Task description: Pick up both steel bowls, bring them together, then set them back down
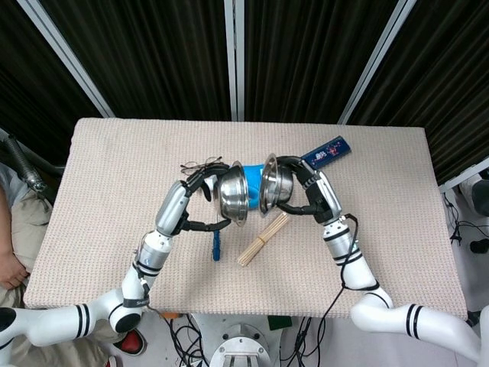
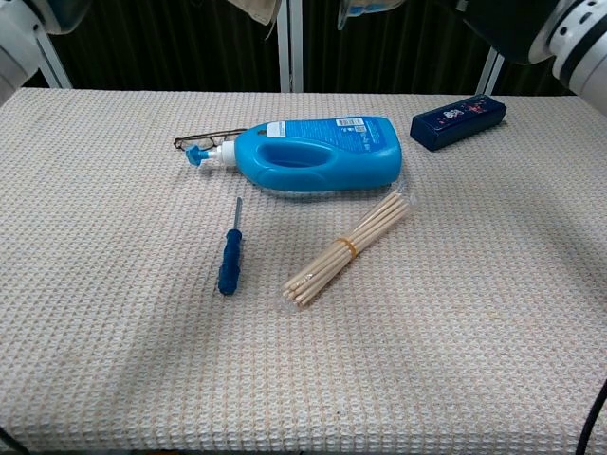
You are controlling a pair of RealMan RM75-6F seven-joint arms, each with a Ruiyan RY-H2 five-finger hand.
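Two steel bowls hang in the air over the middle of the table in the head view. My left hand (image 1: 200,200) grips the left bowl (image 1: 232,194), and my right hand (image 1: 299,193) grips the right bowl (image 1: 271,184). Both bowls are tipped on edge, side by side, with a narrow gap or light contact between them. In the chest view only slivers of the bowls' lower edges (image 2: 256,9) (image 2: 368,6) show at the top of the frame; the hands themselves are cut off there.
Beneath the bowls lie a blue detergent bottle (image 2: 313,152), glasses (image 2: 204,140), a blue screwdriver (image 2: 229,261) and a bundle of wooden sticks (image 2: 349,245). At the back right of the woven table mat (image 2: 114,332) sits a dark blue box (image 2: 457,120).
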